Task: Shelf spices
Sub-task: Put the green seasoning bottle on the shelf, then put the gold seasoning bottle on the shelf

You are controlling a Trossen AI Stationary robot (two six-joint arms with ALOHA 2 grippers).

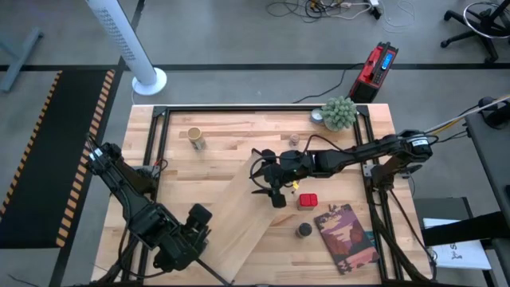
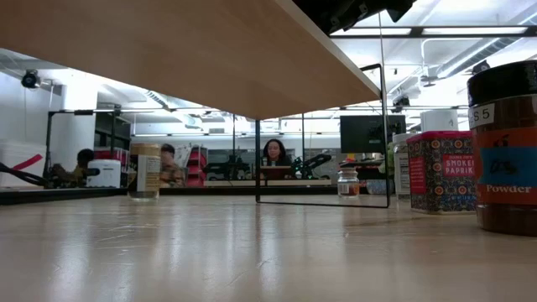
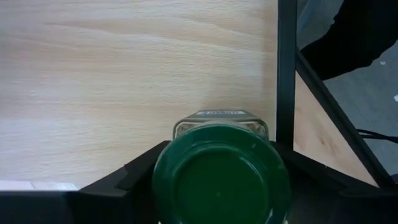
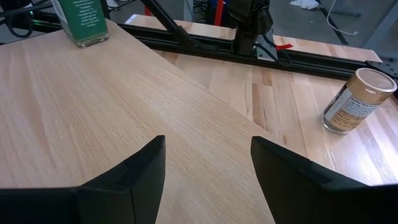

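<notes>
The shelf (image 1: 231,211) is a pale board with black end rails, standing slantwise above the table. My left gripper (image 1: 194,227) is over its near-left end, open around the green-topped jar (image 3: 221,180), which also shows in the right wrist view (image 4: 81,22). My right gripper (image 4: 207,180) is open and holds nothing, hovering above the shelf's far-right part (image 1: 272,191). On the table stand the tan-topped jar (image 1: 195,139), the clear glass jar (image 1: 294,140), the red squarish jar (image 1: 307,201) and the black-topped jar (image 1: 304,229). My left gripper comes from above, pointing down, with one finger (image 3: 134,177) on either side of the jar just below its green lid (image 3: 186,155). The jar stands upright, its base on the shelf board (image 3: 124,81) beside the black end rail (image 3: 286,68).
A fuzzy green plant (image 1: 340,113) sits at the far-right corner, with a white-topped jar (image 1: 317,116) beside it. A reddish-brown book (image 1: 347,237) lies near the right front. A black frame (image 1: 159,119) borders the table. People sit in the room beyond (image 2: 274,155).
</notes>
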